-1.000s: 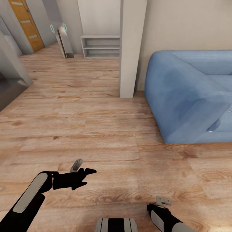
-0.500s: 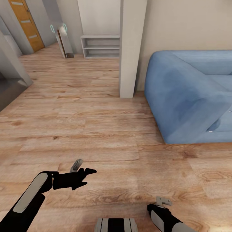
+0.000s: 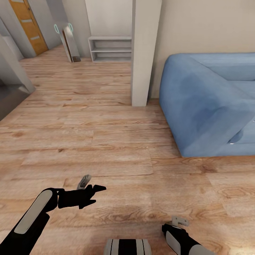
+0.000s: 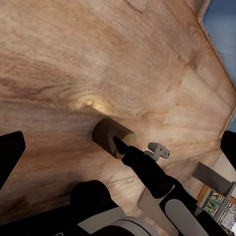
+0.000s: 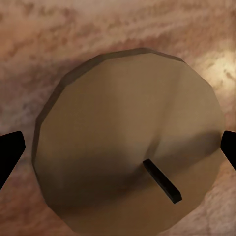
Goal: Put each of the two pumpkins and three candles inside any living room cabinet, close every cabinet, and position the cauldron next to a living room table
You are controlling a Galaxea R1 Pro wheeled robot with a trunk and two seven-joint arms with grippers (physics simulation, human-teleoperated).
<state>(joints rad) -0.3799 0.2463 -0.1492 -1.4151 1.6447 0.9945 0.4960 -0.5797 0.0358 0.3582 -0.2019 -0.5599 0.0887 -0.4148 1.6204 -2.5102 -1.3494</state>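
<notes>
One tan candle (image 5: 128,147) with a short black wick sits close in front of the right wrist camera, between the two fingertips of my right gripper (image 5: 118,147). From the left wrist view the same candle (image 4: 105,132) hangs above the wooden floor at the tip of my right gripper (image 4: 122,147), which is shut on it. In the head view my right arm (image 3: 179,237) hides that candle. My left gripper (image 3: 96,194) is open and holds nothing, low over the floor. The pumpkins, cabinet, cauldron and table are out of view.
A blue sofa (image 3: 209,102) fills the right side. A pale pillar (image 3: 143,53) stands ahead beside it. Farther back are a low white shelf (image 3: 111,49), a leaning panel (image 3: 69,44) and an orange door (image 3: 28,26). Wooden floor (image 3: 88,134) stretches ahead and left.
The whole head view has shifted a little, so the camera has moved. Both arms keep their pose and the candle stays in the right gripper.
</notes>
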